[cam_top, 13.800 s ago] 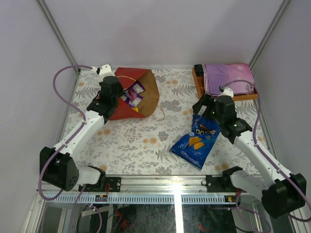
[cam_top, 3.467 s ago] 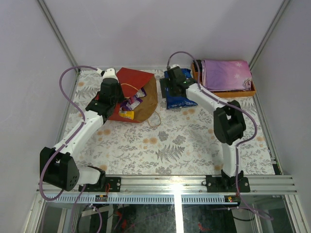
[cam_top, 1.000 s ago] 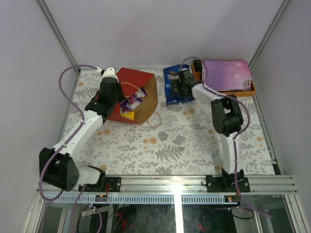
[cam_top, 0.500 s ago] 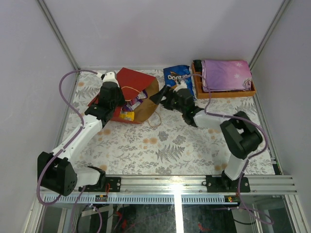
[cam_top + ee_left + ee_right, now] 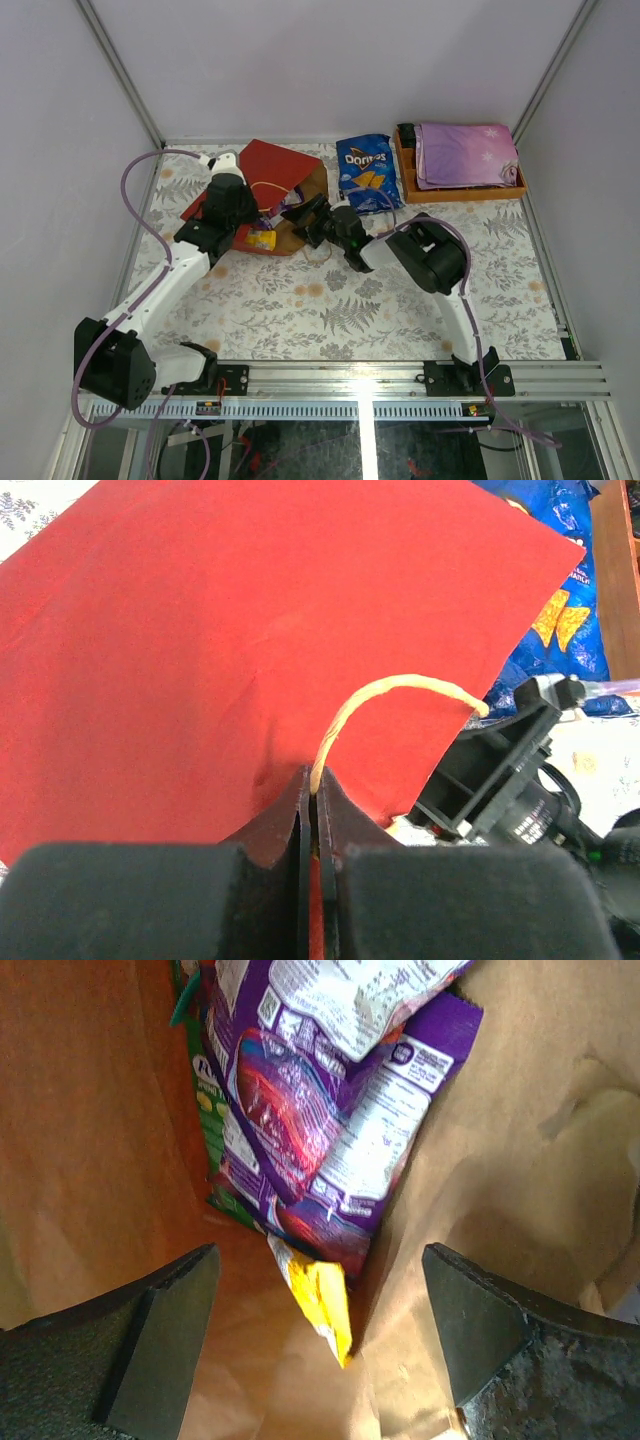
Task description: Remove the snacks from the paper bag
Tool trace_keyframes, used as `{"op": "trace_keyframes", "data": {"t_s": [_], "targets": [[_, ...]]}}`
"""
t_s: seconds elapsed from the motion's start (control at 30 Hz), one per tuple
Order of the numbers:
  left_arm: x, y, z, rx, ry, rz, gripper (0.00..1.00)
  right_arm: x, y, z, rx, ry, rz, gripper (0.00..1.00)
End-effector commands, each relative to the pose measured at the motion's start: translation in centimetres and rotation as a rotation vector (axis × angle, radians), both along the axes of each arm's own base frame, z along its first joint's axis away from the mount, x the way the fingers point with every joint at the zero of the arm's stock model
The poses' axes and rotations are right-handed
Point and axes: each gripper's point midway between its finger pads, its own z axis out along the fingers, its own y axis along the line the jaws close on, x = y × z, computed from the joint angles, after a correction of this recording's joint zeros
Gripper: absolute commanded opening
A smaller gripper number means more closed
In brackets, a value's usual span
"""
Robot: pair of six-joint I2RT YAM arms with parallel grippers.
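At the left of the floral-patterned table (image 5: pixel 330 310), the left end effector (image 5: pixel 312 782) is closed on a thin tan loop handle (image 5: pixel 385 692), pinching the cord a little way from the top edge of the red paper carrier bag (image 5: pixel 275 165). The bag lies on its side at the far left of the table, its mouth turned towards the middle. From the left wrist its broad red panel fills most of the view and hides the contents.

At the bag's mouth the right end effector (image 5: pixel 320 1335) reaches in over the brown kraft lining (image 5: pixel 480 1110), its two fingers spread wide and touching no packet. Deeper inside lie the snacks. Glossy purple packets (image 5: pixel 310 1120) are stacked over one another, a green pack (image 5: pixel 213 1125) is pressed against the left wall beneath them, and a small yellow pack (image 5: pixel 322 1300) pokes out nearest the fingers. From above, the right arm's wrist covers part of the opening.

Right of the paper bag, a large blue Doritos bag (image 5: pixel 366 175) lies flat on the table, outside the bag and just beside an orange wooden tray (image 5: pixel 470 194). The tray stands in the far right corner and carries a folded purple star-print cloth (image 5: pixel 465 155).
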Motion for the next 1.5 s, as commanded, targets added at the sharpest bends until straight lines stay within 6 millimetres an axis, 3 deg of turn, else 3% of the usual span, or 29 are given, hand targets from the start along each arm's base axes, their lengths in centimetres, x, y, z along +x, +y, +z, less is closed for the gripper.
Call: {"op": "trace_keyframes", "data": {"t_s": [0.0,0.4,0.53,0.7,0.93,1.1,1.27,1.47], "targets": [[0.0,-0.5,0.4,-0.015,-0.024,-0.008,0.00,2.5,1.9,3.8,0.162,-0.020,-0.071,0.89],[-0.5,-0.3,0.5,-0.003,-0.025,-0.010,0.00,5.4,4.0,0.9,0.155,0.026,-0.098,0.68],[-0.5,-0.3,0.6,-0.002,-0.026,-0.009,0.00,5.8,4.1,-0.4,0.133,0.055,-0.114,0.68],[-0.5,-0.4,0.5,-0.003,-0.023,-0.014,0.00,6.4,4.6,-0.5,0.150,0.055,-0.116,0.64],[-0.5,-0.2,0.5,0.004,-0.022,-0.008,0.00,6.8,5.1,0.4,0.180,0.028,-0.113,0.43],[-0.5,-0.1,0.3,0.010,-0.018,-0.006,0.00,5.6,4.6,1.2,0.168,-0.009,-0.113,0.29],[-0.6,0.5,0.2,0.034,-0.015,0.016,0.00,2.9,5.3,3.7,0.123,-0.083,-0.073,0.01],[-0.7,1.1,0.2,0.056,-0.013,0.036,0.00,0.3,5.0,5.8,0.053,-0.142,-0.035,0.00]]}}
